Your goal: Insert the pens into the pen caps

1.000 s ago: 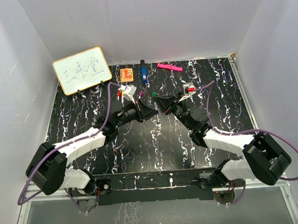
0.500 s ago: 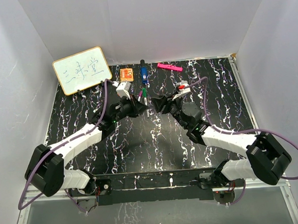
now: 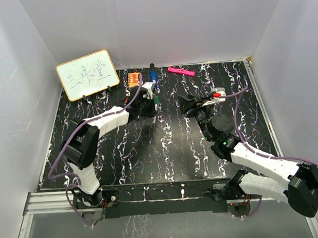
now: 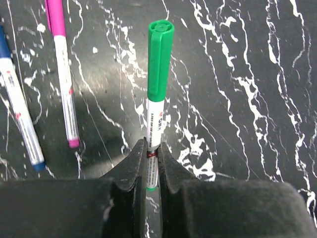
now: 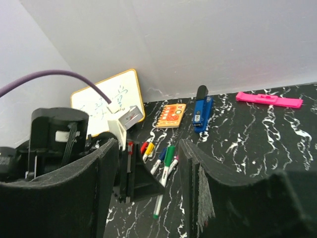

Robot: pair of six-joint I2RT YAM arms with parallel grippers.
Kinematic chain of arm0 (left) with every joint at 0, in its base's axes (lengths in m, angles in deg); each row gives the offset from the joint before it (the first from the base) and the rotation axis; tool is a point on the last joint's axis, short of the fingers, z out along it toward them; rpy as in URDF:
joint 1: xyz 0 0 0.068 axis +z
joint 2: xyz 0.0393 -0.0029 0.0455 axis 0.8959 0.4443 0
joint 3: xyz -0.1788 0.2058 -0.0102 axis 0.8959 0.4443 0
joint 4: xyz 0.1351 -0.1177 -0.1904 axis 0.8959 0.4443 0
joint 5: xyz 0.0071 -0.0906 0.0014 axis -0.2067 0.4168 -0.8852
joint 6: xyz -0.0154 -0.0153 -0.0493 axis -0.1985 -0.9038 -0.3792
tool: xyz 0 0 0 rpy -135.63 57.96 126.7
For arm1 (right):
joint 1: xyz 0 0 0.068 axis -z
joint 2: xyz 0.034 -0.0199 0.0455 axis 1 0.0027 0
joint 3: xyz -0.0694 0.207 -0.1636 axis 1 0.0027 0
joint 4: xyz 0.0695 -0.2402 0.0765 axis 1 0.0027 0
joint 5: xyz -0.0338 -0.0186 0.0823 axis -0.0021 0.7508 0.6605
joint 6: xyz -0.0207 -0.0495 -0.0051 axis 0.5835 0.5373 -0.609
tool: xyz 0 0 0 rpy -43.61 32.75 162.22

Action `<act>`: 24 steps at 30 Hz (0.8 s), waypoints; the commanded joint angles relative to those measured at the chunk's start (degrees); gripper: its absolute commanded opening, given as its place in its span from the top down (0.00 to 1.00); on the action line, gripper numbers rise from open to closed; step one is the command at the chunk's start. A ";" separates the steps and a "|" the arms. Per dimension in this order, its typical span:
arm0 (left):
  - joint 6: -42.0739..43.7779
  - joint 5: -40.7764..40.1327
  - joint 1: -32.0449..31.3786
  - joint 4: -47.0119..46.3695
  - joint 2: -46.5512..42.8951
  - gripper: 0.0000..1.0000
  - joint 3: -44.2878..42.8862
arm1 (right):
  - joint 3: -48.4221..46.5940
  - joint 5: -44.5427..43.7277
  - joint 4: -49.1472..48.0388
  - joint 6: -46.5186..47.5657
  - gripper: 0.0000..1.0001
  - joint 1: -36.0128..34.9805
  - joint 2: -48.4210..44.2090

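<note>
STAGE: late, by my judgement | DONE: green-capped white-barrelled pen [image 4: 155,99] capped, left end effector [image 4: 151,151] clenched on its tail beside capped pink-capped pen [image 4: 63,74] and blue-capped pen [image 4: 17,109] lying on black marbled desk [image 4: 237,74] | right end effector [image 5: 148,148] released, empty | LEFT: lay green down; red, yellow unclear

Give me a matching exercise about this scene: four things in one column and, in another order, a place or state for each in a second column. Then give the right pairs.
Things:
1. green-capped pen
2. pink bar
3. whiteboard
4. right fingers

Places or states:
A. propped up at the table's back left corner
B. clamped between the left fingers
C. apart, with nothing between them
D. lying flat by the back wall, right of the blue block

Pairs: 1-B, 2-D, 3-A, 4-C
</note>
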 commanded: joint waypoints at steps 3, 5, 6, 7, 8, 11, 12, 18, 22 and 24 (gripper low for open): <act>4.88 -3.60 0.94 7.81 8.76 1.00 -12.17 | 1.81 -3.66 1.67 1.57 0.50 0.05 -3.41; 5.34 -3.50 1.31 9.84 11.90 1.00 -15.58 | 1.92 -3.50 2.13 1.49 0.50 0.05 -3.34; 5.38 -3.45 1.53 10.89 13.47 1.00 -17.21 | 1.97 -3.32 2.31 1.36 0.50 0.04 -3.17; 5.33 -3.56 1.61 11.70 14.78 1.00 -18.61 | 2.05 -3.19 2.42 1.18 0.50 0.04 -3.07; 5.17 -3.72 1.77 12.39 16.12 1.00 -19.89 | 2.16 -3.24 2.60 1.13 0.50 0.03 -3.01; 5.02 -3.80 2.43 13.55 19.40 1.00 -22.86 | 2.48 -3.32 2.72 0.86 0.50 0.05 -2.76; 5.01 -3.94 2.57 13.93 20.40 1.00 -23.71 | 2.66 -3.41 2.78 0.69 0.50 -0.01 -2.76; 4.56 -4.40 3.58 15.82 24.62 0.97 -27.36 | 3.33 -3.97 3.00 0.06 0.50 0.00 -2.34; 3.83 -3.38 3.75 16.25 25.18 0.88 -27.80 | 3.33 -4.00 3.08 -0.08 0.50 0.02 -1.82; 3.50 -3.17 3.78 16.48 25.03 0.81 -27.73 | 3.20 -3.80 3.09 -0.30 0.50 0.05 -1.64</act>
